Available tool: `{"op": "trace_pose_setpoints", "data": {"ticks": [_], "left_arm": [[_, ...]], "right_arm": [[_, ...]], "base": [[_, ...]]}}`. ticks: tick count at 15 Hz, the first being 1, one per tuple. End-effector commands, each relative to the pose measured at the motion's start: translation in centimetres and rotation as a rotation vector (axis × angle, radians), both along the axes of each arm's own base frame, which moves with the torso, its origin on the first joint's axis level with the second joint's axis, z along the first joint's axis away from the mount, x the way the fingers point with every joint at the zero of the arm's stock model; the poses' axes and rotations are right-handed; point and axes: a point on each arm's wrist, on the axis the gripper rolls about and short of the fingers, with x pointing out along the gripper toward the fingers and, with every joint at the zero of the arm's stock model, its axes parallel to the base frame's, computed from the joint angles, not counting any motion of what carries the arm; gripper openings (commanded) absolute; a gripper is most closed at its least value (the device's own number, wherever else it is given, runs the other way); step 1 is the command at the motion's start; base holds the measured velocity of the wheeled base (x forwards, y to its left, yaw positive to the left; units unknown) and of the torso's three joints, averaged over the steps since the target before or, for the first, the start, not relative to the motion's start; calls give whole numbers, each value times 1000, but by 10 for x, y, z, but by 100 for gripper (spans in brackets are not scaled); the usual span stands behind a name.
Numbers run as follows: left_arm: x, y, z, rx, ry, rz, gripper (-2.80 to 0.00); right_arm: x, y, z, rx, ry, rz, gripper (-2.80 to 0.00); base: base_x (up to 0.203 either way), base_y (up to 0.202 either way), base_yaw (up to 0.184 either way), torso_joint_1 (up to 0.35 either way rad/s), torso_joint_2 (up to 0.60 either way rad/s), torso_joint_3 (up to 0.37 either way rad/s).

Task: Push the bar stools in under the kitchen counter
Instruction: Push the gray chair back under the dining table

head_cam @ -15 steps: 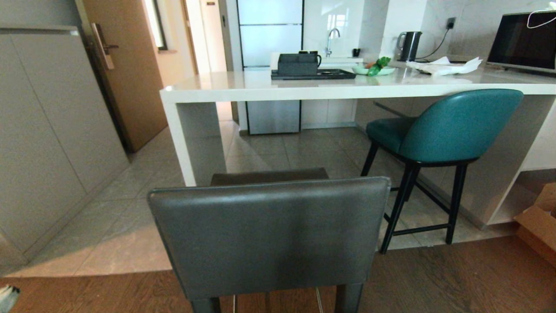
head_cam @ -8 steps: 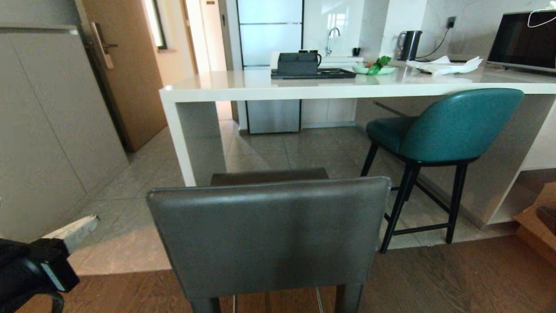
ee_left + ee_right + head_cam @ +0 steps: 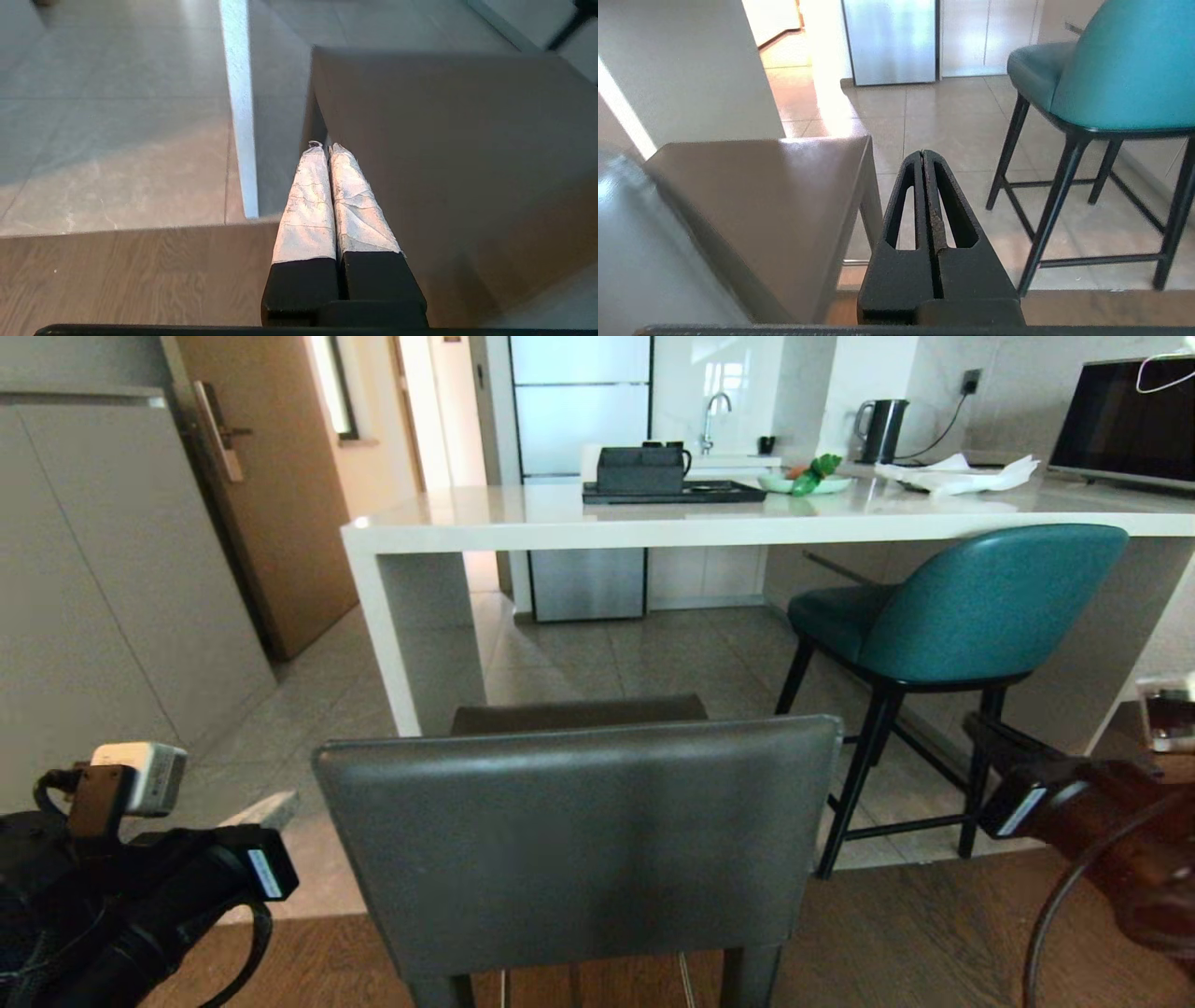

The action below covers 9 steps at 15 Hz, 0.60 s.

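The dark grey bar stool stands close in front of me, its square back toward me and its seat short of the kitchen counter. Further right, the teal bar stool has its seat partly under the counter top. My left gripper is shut and empty, just left of the grey back; in the left wrist view its tips lie beside the grey stool. My right gripper, also shut and empty, hangs between both stools; the right wrist view shows it beside the grey seat and the teal stool.
The counter's white end leg stands ahead left of the grey stool. On the counter are a black tray, a bowl, a kettle and a screen. A grey cabinet wall lines the left.
Both arms have come into the head view. The left gripper sank a little and moved toward the grey stool's left side; the right arm appeared at the right. The stools have not moved.
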Motion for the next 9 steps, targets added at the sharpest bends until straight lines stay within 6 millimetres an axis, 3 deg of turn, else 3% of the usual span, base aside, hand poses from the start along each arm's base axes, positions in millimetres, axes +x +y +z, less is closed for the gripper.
{"op": "trace_pose_setpoints", "data": {"ticks": [1, 6, 9], "left_arm": [[17, -5, -15, 10, 42, 0, -280], [26, -14, -19, -1, 55, -24, -280], [32, -15, -22, -13, 64, -15, -280]], "right_arm": [[19, 14, -16, -13, 70, 18, -280], [38, 25, -20, -17, 82, 30, -280], [48, 45, -17, -15, 60, 85, -280]], "base": [[0, 0, 0, 0, 0, 0], [0, 0, 0, 0, 0, 0], [0, 0, 0, 0, 0, 0]]}}
